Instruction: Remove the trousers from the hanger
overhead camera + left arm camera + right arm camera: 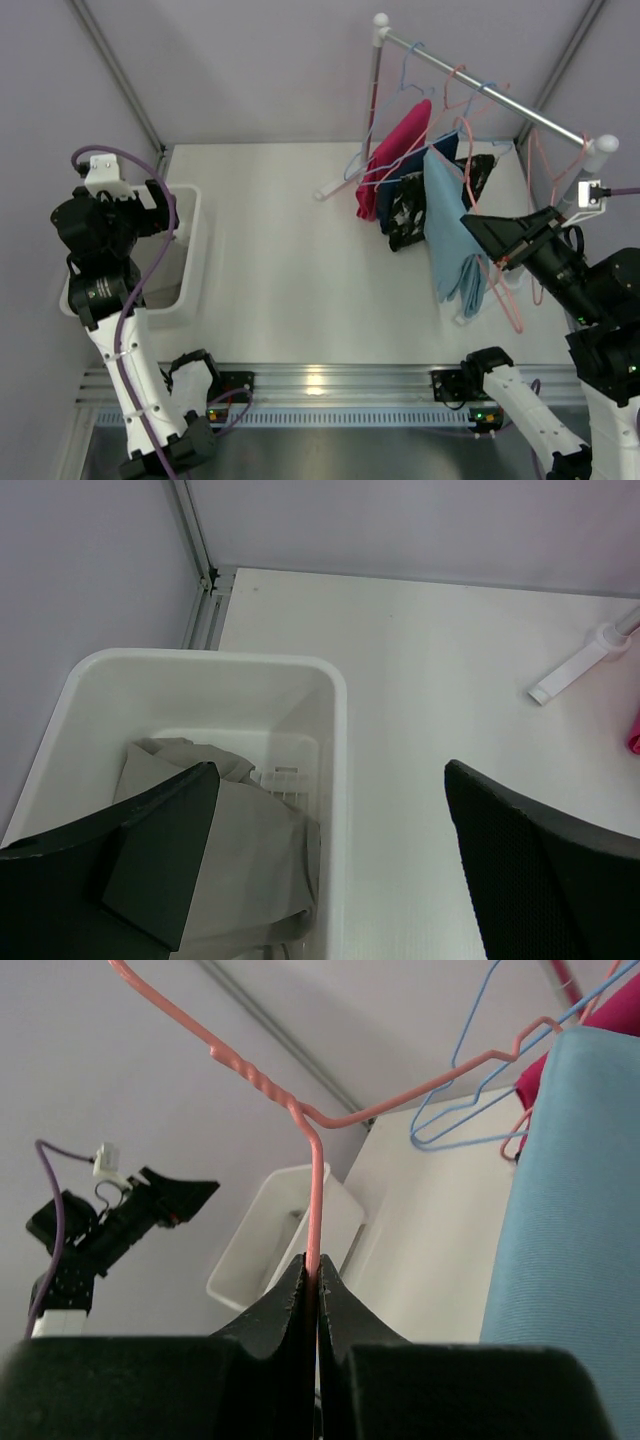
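Observation:
The light sky-blue trousers [450, 232] hang folded over a pink wire hanger [467, 172] that is off the rail; they also show in the right wrist view [570, 1210]. My right gripper [472, 222] is shut on that pink hanger's wire [314, 1190], its jaws pinched tight around it [312, 1272]. The light grey trousers [250, 860] lie crumpled in the white bin [200, 660]. My left gripper [330, 775] is open and empty, hovering above the bin's right wall [190, 250], with one finger over the grey cloth.
The clothes rail [490, 92] stands at the back right with a magenta garment [395, 150], a dark patterned garment [410, 205] and several bare wire hangers [545, 160]. The rail's white foot [575, 665] rests on the table. Walls close in at the left and back.

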Tool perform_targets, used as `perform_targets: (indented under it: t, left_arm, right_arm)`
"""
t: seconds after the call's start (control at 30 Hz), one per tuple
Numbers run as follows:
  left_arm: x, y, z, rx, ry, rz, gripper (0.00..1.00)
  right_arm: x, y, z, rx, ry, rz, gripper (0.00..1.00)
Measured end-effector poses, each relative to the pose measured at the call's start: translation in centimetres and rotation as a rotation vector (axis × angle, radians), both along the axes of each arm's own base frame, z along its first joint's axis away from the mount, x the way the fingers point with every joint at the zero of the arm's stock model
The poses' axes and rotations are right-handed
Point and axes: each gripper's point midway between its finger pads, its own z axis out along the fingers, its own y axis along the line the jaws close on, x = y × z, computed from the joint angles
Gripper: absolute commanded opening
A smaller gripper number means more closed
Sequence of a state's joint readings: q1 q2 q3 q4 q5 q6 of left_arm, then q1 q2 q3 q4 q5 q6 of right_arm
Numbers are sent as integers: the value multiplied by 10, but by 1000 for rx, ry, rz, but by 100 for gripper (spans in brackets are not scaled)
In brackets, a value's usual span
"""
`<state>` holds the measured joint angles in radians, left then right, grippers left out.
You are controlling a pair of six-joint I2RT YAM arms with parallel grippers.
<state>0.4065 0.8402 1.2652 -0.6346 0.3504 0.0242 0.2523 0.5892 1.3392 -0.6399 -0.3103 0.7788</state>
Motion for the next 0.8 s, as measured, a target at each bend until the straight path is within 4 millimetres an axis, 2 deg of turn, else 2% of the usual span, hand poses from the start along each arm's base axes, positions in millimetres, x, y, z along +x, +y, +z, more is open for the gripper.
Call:
perform_targets:
  t: [0.23,0.43,0.53,0.67,0.8]
  left_arm:
    - [-8,-3,5,9,-18,4,99]
    - [-9,-3,5,9,-18,4,99]
    - [-9,-3,5,9,-18,3,99]
    - [-10,-6,6,12,-23,-9,99]
    - [-15,-15,9,15,-33,-56,99]
  right_arm:
    - [-24,17,-5,-76,-44,152,0]
    - [-55,30,5,-106,-125,302,0]
    - [-64,42,12,-96,-151,409,0]
    - [-53,56,22,-60,-131,515,0]
    - [-16,73,27,-4,-55,577,0]
